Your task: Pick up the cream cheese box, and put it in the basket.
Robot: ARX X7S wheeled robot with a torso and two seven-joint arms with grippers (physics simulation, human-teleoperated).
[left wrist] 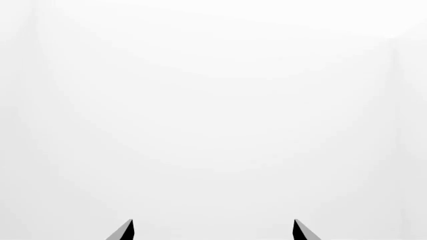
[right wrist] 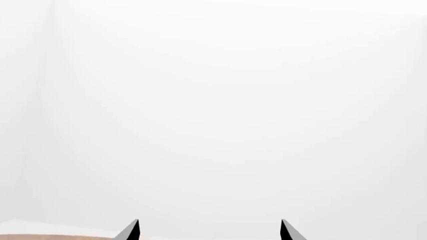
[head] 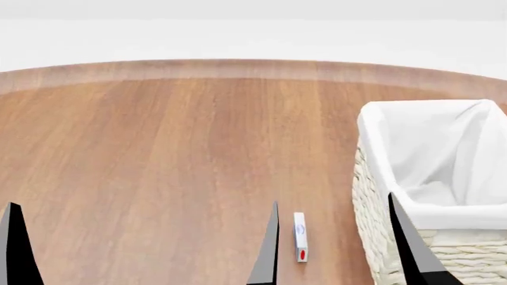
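Right gripper (head: 333, 249), head view: two dark fingertips rise from the bottom edge, spread well apart, nothing between them but air. One tip sits just beside the cream cheese box (head: 300, 237), on its left; the other overlaps the near corner of the basket (head: 372, 178) in the picture, so contact with the wicker can't be ruled out. Box lies flat on the wooden table (head: 158, 166), between those two tips and closer to the left one, with its long axis running away from the robot and the red oval at the near end. It is close to the basket's left wall but apart from it. Right arm is clearly the nearer one. Of the left gripper (head: 16, 243) only one tip shows at the far left edge, well away from the box; can't judge its opening from here.

Left wrist view: left gripper (left wrist: 213, 231) tips are wide apart and empty. Everything else is blank white; neither box nor basket shows.

Right wrist view: right gripper (right wrist: 209, 230) tips are parted and holding nothing. A thin strip of table shows at one corner; the box is out of frame.

My read: the camera points outward, so the wrist needs to pitch down, with the jaws closing across the box's short width.
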